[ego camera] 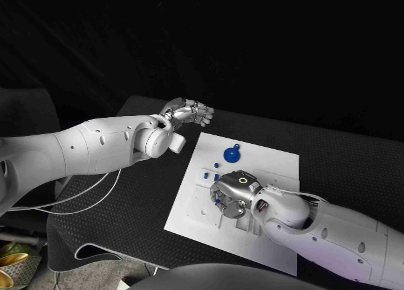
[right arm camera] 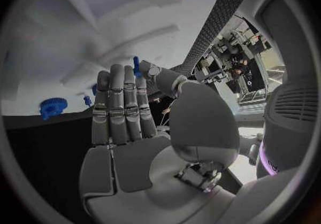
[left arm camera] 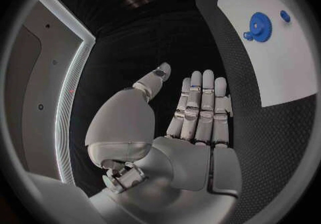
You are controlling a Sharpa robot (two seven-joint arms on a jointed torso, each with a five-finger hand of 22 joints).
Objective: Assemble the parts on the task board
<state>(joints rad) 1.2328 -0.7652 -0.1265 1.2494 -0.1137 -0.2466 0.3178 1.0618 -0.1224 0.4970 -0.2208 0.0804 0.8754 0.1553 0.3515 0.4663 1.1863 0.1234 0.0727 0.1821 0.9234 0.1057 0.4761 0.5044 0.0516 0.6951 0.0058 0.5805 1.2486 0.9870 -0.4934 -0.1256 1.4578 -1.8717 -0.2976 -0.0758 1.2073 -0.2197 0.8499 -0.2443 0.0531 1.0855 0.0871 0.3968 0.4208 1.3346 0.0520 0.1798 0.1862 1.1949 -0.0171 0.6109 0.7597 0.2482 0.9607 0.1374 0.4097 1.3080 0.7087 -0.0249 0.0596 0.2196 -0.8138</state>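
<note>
The white task board (ego camera: 270, 162) lies in the middle of the black table. A blue gear (ego camera: 231, 155) with a small blue knob beside it sits near the board's far edge, and small blue pegs (ego camera: 205, 175) stand by its left edge. My right hand (ego camera: 233, 194) hovers low over the board's middle, and in the right wrist view its thumb and a finger pinch a small blue peg (right arm camera: 136, 66), the other fingers curled. My left hand (ego camera: 189, 112) is off the board, past its far left corner, flat and holding nothing (left arm camera: 194, 112). The left wrist view shows the gear (left arm camera: 259, 22) on the board (left arm camera: 281, 69).
White cables (ego camera: 84, 192) hang off the table's left side, and a gold object (ego camera: 10, 269) sits below the near left corner. Black table (ego camera: 123, 199) runs left of the board and beyond its far edge.
</note>
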